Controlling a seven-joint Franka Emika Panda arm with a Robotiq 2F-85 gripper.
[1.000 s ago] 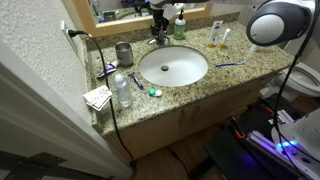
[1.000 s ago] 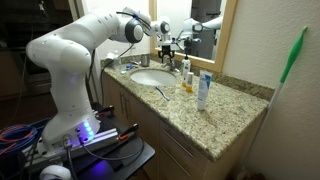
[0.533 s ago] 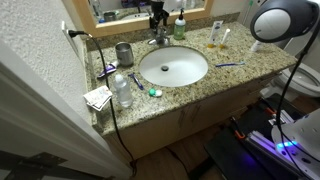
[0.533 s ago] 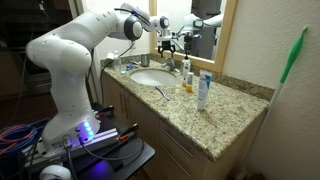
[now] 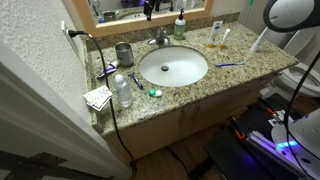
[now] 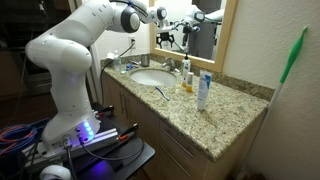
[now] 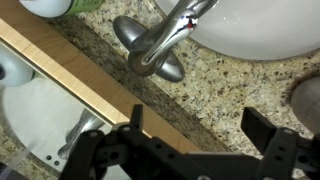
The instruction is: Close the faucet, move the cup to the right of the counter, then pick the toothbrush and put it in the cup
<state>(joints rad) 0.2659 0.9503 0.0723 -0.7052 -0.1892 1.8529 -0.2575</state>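
Presently: fingers [image 7: 135,120] are hanging spread and empty above the faucet [image 5: 158,38]; no water is showing, so closing looks done. Cup [image 5: 124,54] is sitting near them on the counter [image 5: 245,55], apparently not yet moved. Toothbrush [image 5: 230,65] is lying well apart, awaiting pickup.

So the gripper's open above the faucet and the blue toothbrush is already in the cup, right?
Not quite. The gripper is open above the faucet, but the toothbrush is not in the cup: an exterior view shows it lying on the counter, across the sink from the cup.
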